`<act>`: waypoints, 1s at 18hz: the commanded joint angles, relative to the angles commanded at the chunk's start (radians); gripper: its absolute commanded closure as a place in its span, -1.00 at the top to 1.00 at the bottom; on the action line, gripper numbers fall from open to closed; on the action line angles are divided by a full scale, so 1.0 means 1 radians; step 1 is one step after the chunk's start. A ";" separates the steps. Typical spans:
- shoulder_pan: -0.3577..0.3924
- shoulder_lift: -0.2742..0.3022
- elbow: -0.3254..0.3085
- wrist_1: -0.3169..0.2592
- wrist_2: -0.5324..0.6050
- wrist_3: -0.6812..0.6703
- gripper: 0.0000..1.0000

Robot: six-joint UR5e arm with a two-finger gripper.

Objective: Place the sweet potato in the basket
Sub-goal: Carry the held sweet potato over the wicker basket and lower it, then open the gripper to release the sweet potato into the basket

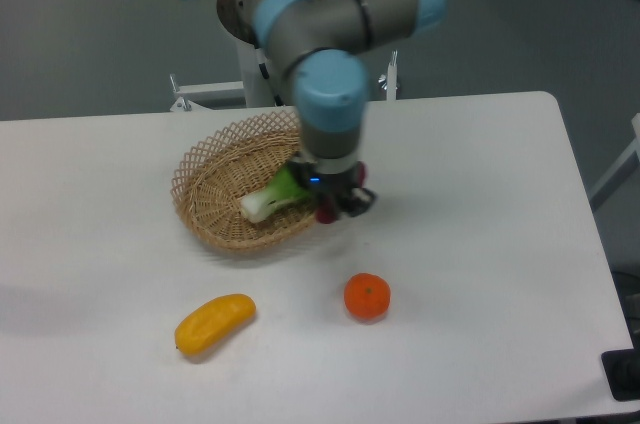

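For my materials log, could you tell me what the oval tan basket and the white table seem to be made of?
The oval tan basket looks like woven wicker or rattan, matte: visible strands and an open lattice rim. The white table looks like a smooth laminate or painted board with a dull sheen; the surface is uniform, so the core material cannot be told.

I count one sweet potato (pixel 326 213), a small reddish bit showing in my gripper (pixel 331 208), and I have just the one gripper. There is one wicker basket (pixel 215 179), and one green leafy vegetable (pixel 274 194) lying in it. On the table (pixel 480 244) sit one round orange (pixel 367 297) and one yellow-orange oblong fruit (pixel 214 323).
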 joint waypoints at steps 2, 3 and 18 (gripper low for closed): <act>-0.040 0.000 -0.012 0.002 0.000 -0.015 -1.00; -0.058 0.001 -0.027 0.002 0.003 -0.017 -1.00; -0.166 0.001 -0.109 0.008 0.005 -0.017 1.00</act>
